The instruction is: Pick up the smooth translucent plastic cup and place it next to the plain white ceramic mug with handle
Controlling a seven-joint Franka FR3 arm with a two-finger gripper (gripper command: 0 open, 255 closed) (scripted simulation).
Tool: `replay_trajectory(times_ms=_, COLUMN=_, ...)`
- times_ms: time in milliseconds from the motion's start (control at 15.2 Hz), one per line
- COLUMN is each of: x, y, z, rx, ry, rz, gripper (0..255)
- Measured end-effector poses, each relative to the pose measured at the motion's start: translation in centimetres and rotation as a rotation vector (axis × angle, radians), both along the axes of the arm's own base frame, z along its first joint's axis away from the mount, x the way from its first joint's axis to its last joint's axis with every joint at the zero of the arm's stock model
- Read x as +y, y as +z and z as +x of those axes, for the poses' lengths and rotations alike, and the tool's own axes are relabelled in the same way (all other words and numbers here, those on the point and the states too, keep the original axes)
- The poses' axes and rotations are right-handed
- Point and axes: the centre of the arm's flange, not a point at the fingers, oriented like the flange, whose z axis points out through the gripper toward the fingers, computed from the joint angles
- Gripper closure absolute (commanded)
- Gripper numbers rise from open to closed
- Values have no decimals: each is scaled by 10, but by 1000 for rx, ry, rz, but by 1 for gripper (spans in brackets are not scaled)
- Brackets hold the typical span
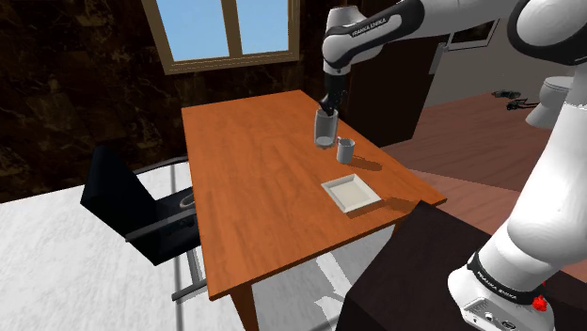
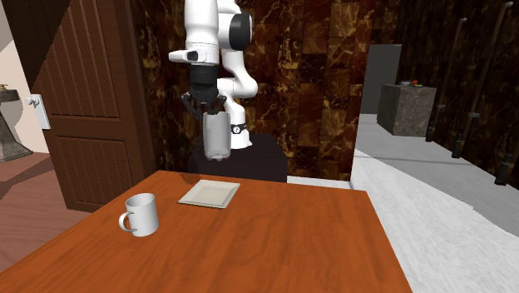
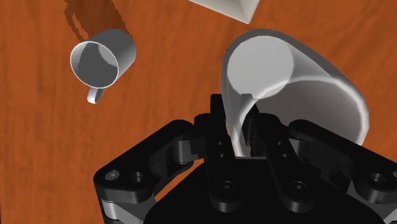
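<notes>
My black gripper (image 1: 328, 107) is shut on the rim of a pale grey translucent cup (image 1: 325, 128), which hangs upright above the wooden table (image 1: 254, 179). The same cup (image 2: 216, 137) shows high over the table in the second exterior view, under the gripper (image 2: 205, 108). From the wrist, the fingers (image 3: 242, 127) pinch the cup's wall (image 3: 299, 83). The white mug with handle (image 1: 345, 149) stands on the table just beside and below the cup. That mug (image 2: 141, 215) (image 3: 102, 58) is upright, handle pointing away from the cup.
A shallow white square tray (image 1: 352, 193) (image 2: 209, 194) lies on the table near the stand-side edge. A black chair (image 1: 141, 209) is at the table's side in the shoulder view's left. A brown door (image 2: 96, 100) stands behind.
</notes>
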Motion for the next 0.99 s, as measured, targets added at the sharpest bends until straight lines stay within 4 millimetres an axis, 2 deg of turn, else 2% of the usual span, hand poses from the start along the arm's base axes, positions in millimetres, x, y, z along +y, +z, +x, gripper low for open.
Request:
replay_trajectory(times_ms=198, x=-39, y=1, z=1, rx=0, ry=0, rz=0, gripper=255)
replay_trajectory(times_ms=264, x=-51, y=0, z=-5, rx=0, ry=0, rz=0, gripper=255)
replay_trajectory(times_ms=990, x=-199, y=1, z=-2, rx=0, ry=0, rz=0, gripper=255)
